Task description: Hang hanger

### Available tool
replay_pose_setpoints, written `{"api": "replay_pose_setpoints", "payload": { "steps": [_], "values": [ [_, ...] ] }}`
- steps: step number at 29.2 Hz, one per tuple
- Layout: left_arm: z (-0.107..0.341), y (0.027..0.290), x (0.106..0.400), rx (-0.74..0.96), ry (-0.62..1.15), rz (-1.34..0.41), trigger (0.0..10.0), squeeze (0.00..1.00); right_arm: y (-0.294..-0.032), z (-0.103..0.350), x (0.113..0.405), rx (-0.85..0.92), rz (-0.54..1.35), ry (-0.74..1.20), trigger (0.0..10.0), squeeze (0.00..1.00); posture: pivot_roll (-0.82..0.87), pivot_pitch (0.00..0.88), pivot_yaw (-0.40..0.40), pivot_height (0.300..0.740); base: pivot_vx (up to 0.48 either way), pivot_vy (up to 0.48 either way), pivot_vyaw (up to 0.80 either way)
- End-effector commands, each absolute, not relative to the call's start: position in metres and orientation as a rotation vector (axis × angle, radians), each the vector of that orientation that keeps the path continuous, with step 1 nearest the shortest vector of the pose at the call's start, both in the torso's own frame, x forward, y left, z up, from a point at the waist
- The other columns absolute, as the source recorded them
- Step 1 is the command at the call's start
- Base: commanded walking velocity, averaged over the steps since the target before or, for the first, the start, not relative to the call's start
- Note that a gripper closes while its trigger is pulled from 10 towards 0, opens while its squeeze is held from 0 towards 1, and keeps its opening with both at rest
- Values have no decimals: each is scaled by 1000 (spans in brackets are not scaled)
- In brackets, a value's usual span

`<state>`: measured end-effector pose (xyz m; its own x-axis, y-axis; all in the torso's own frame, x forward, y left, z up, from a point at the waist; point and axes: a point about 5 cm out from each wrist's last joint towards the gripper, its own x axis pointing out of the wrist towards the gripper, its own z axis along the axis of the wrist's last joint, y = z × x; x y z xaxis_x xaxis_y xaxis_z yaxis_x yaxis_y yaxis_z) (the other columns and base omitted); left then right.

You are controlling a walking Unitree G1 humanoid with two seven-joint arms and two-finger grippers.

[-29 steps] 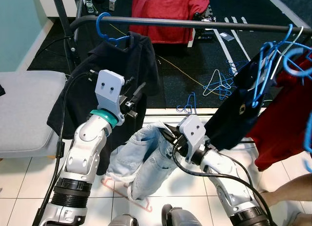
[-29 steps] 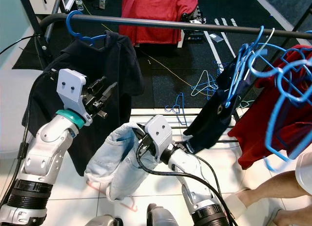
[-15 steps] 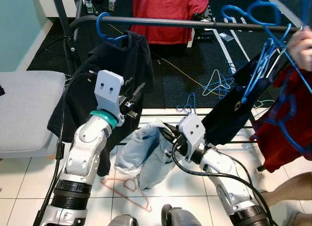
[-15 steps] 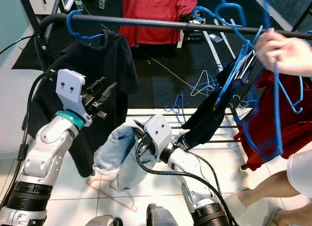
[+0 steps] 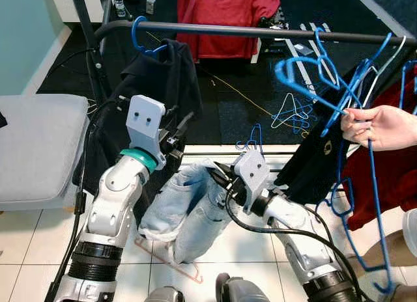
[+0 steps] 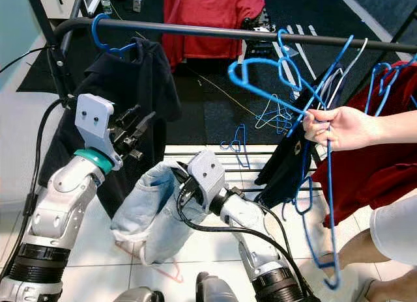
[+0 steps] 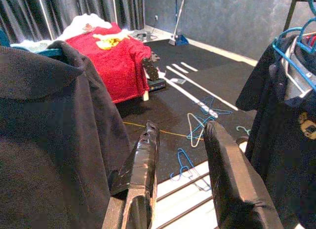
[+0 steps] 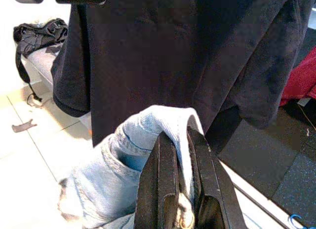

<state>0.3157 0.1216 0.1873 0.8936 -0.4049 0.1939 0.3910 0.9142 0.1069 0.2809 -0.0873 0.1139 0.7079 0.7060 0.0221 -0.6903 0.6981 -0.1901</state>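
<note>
Here, from the left eye, the right tool (image 5: 218, 178) is clamped on light denim jeans (image 5: 186, 214) that hang from it, with a pink hanger (image 5: 176, 263) on the tiled floor (image 5: 26, 243) under the hem. The left tool (image 5: 177, 129) is raised beside a black shirt (image 5: 166, 87) on a blue hanger (image 5: 140, 38) on the dark rail (image 5: 260, 32), above and to the left of the right tool.

From the right eye, a person's hand (image 6: 335, 126) to the right of both tools holds a bunch of blue hangers (image 6: 287, 77) below the rail, well apart from either tool.

In the left wrist view, the left tool's fingers (image 7: 140, 160) stand apart with nothing between them; beyond them, loose blue hangers (image 7: 197, 123) lie on the dark mat (image 7: 168, 103).

In the right wrist view, the right tool's fingers (image 8: 160, 182) pinch a fold of the jeans, the black shirt hanging just beyond.
</note>
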Motion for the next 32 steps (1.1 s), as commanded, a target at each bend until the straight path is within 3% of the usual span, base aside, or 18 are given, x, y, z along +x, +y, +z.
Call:
{"api": "replay_pose_setpoints", "payload": {
  "steps": [1,32],
  "values": [
    [183,118,314,64,-197,-425,10000,0,-87,117,279,-178,777,-119,10000,0,-27,67,22,740,0,0,0],
    [183,113,318,65,-199,-439,10000,0,-89,117,281,-190,772,-117,10000,0,-34,53,20,740,0,0,0]
  ]
}}
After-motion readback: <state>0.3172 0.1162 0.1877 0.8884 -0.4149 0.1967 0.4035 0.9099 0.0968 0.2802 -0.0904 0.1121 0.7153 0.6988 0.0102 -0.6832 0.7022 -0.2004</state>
